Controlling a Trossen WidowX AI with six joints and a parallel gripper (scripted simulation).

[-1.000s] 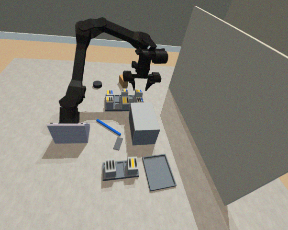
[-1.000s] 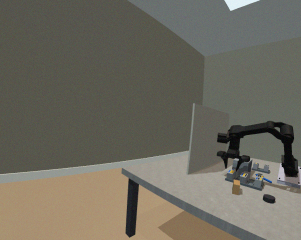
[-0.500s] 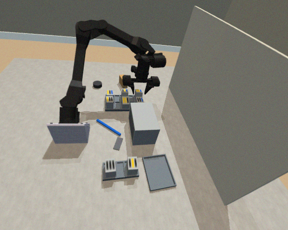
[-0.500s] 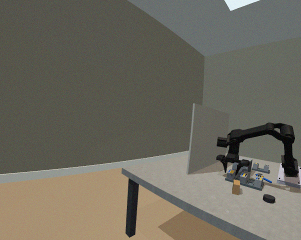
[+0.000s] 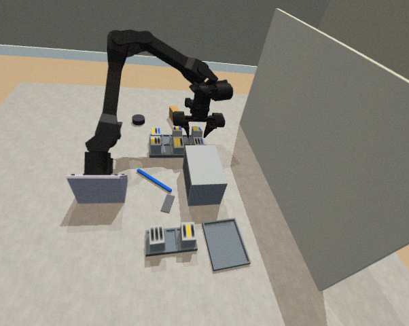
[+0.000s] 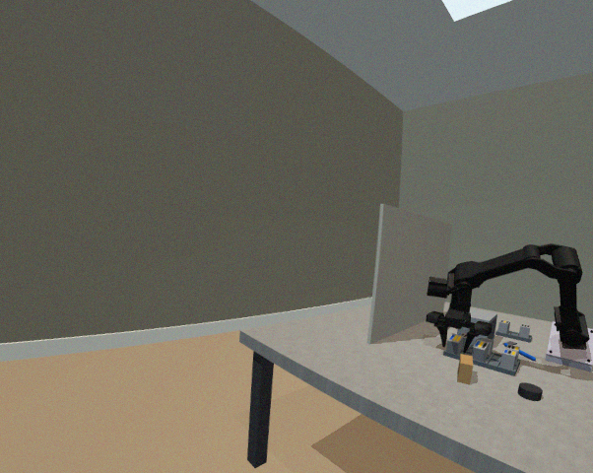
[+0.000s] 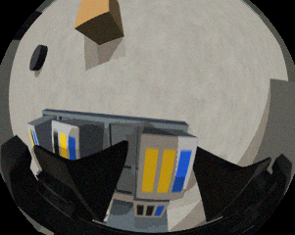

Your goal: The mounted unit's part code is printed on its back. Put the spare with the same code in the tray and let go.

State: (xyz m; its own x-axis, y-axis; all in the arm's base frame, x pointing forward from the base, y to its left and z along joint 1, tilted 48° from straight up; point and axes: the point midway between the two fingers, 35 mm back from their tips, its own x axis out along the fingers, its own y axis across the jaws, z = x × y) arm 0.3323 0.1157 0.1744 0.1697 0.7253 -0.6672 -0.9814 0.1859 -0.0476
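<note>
My gripper (image 5: 196,136) (image 6: 454,348) (image 7: 161,148) is open, pointing down. Its fingers stand on either side of the back-right spare (image 5: 196,130) (image 7: 159,168), a grey block marked yellow, yellow, blue; contact cannot be told. This spare stands in the back rack (image 5: 166,155) (image 6: 495,368) (image 7: 113,117) with several other striped spares, including a front-right one (image 5: 198,141) (image 7: 149,210) marked black, black, blue. The dark tray (image 5: 227,245) is empty at the front right. Which thing is the mounted unit cannot be told, and no code on its back is readable.
A large grey box (image 5: 206,166) stands just in front of the back rack. A tall panel (image 5: 321,140) (image 6: 406,275) rises at the right. A front rack (image 5: 171,250) holds two striped blocks. A blue rod (image 5: 153,180), orange block (image 6: 465,370) (image 7: 100,20) and black disc (image 5: 138,119) lie around.
</note>
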